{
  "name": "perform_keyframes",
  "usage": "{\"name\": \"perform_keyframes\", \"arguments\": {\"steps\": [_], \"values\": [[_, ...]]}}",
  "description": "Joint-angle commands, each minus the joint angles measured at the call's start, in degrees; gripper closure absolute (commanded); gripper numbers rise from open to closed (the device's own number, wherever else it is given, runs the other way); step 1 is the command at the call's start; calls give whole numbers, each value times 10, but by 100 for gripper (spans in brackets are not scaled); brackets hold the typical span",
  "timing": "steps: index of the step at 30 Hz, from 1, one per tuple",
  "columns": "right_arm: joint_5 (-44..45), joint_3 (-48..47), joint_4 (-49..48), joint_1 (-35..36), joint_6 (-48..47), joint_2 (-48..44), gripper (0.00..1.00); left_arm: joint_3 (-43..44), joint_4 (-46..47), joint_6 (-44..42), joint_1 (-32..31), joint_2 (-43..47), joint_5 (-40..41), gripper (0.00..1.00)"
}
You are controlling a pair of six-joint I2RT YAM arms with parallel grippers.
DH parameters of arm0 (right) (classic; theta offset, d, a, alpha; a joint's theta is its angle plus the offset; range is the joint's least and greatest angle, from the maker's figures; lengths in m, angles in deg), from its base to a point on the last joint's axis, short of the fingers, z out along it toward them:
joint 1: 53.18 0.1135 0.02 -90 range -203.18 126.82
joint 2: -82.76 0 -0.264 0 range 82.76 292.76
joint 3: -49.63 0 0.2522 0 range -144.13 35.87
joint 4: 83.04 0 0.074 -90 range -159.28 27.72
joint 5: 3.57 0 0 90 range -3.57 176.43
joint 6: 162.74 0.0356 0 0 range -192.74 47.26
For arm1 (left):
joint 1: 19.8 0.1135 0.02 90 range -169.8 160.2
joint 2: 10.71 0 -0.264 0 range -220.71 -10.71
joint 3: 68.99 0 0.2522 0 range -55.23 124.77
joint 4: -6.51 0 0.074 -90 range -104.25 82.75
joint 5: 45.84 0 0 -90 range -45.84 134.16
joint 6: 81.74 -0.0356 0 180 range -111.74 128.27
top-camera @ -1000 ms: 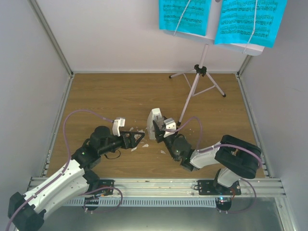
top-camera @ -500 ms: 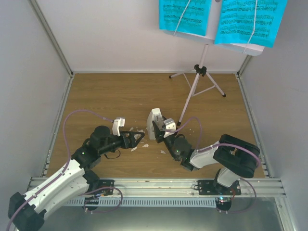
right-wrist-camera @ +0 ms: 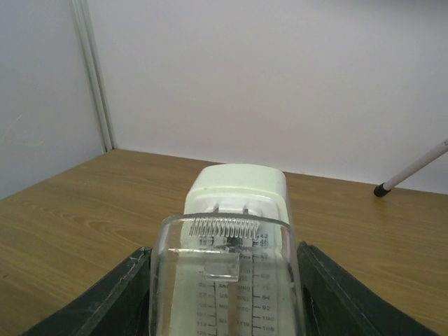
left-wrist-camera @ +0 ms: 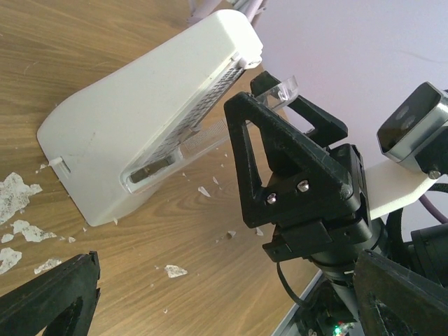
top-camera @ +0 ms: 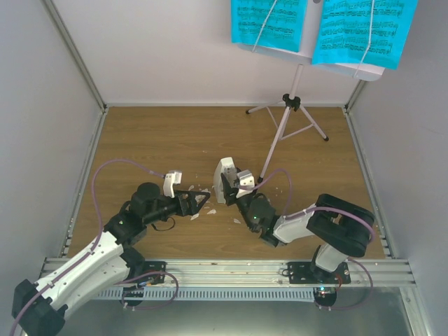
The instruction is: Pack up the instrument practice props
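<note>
Metronome mid-frame on the wooden table, with white crumbs beside it. Right gripper clamped on its clear cover, fingers against both edges. Left gripper just beside the metronome, jaws spread wide, holding nothing. Music stand with cyan sheet-music pages at upper right, well apart.

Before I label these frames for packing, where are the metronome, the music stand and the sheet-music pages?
metronome (left-wrist-camera: 133,133): left wrist view, its white side wall.
music stand (top-camera: 290,102): top external view, black hub where the legs meet.
sheet-music pages (top-camera: 269,21): top external view, middle of the left cyan page.
</note>
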Motion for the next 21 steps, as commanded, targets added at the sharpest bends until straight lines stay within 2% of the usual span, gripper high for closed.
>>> {"name": "perform_keyframes", "arguments": {"steps": [1, 13, 17, 21], "values": [[14, -11, 8, -2, 31, 19, 55, 10, 17, -9, 5, 0, -5, 1], [13, -25, 29, 0, 30, 45, 52, 10, 19, -10, 8, -5, -6, 1], [12, -28, 37, 0, 29, 43, 46, 10, 21, -12, 9, -8, -8, 1], [7, -30, 48, 0, 18, 25, 28, 12, 21, -15, 10, -13, -10, 1]]}}
